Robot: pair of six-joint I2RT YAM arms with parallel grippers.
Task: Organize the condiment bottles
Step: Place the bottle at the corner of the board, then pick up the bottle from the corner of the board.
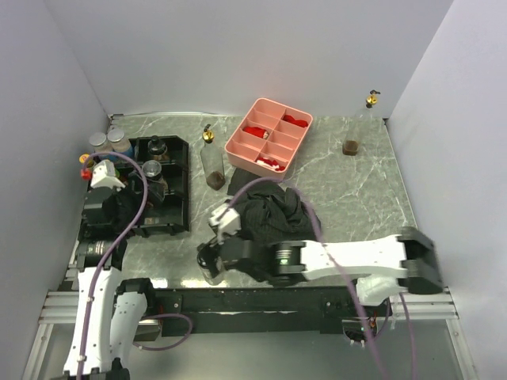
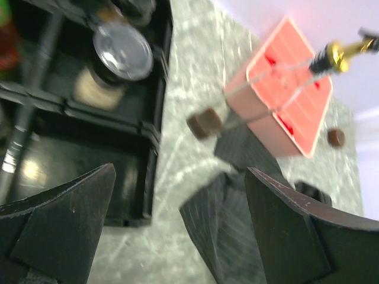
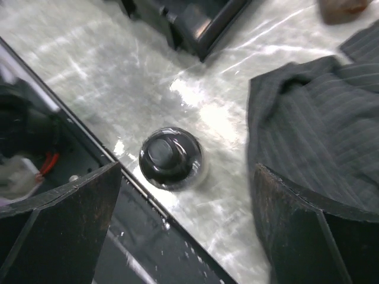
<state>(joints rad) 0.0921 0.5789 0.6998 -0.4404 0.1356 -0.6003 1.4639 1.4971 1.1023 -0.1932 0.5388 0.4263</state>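
The right gripper is hovering over the near edge of the table, left of centre, with its fingers spread wide and holding nothing. A black-capped bottle is standing upright under the gap between them, a little closer to one finger than the other, and neither finger is touching it. The bottle is sitting just beside the table's near rim, with a dark striped cloth lying close on its right.

The left gripper is hanging over the near part of the black tray on the left side of the table, its fingers also standing wide apart with nothing between them. Beyond its fingertips, a jar with a clear lid is sitting in one of the tray's compartments, and a black-topped bottle is standing in the compartment beyond it.

A tall clear bottle with a gold top is standing on the table between the black tray and the pink tray. Two grey-capped bottles are waiting at the far left corner, outside the black tray. A small brown jar is sitting well to the right of the pink tray, and a gold-topped bottle is standing in the far right corner.
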